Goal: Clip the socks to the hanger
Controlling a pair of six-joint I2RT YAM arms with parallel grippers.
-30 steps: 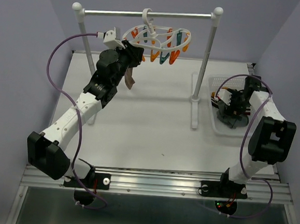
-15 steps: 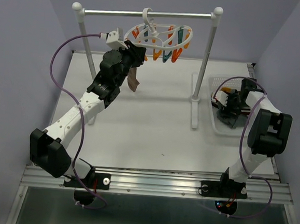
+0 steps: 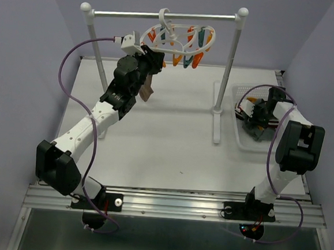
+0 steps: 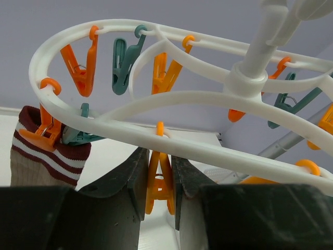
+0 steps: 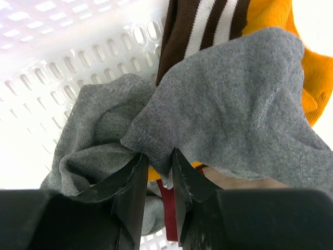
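The white oval hanger (image 4: 244,78) hangs by its hook from the rack bar, with orange and teal clips around its ring (image 3: 187,45). A tan sock with maroon and white stripes (image 4: 36,166) hangs from an orange clip on the ring's left side (image 3: 147,90). My left gripper (image 4: 158,161) is up under the ring (image 3: 153,59), shut on another orange clip (image 4: 159,182). My right gripper (image 5: 159,156) is down in the white basket (image 3: 253,117), shut on a fold of a grey sock (image 5: 234,94). A brown striped sock (image 5: 192,26) and a mustard-orange sock (image 5: 276,15) lie under it.
The white two-post rack with a metal crossbar (image 3: 123,13) spans the back of the table; its right post (image 3: 217,109) stands just left of the basket (image 3: 241,143). The perforated basket wall (image 5: 52,62) is close on the right gripper's left.
My right gripper has closed on the grey sock in the basket. My left arm has edged right with its clip, tilting the hanger a little.
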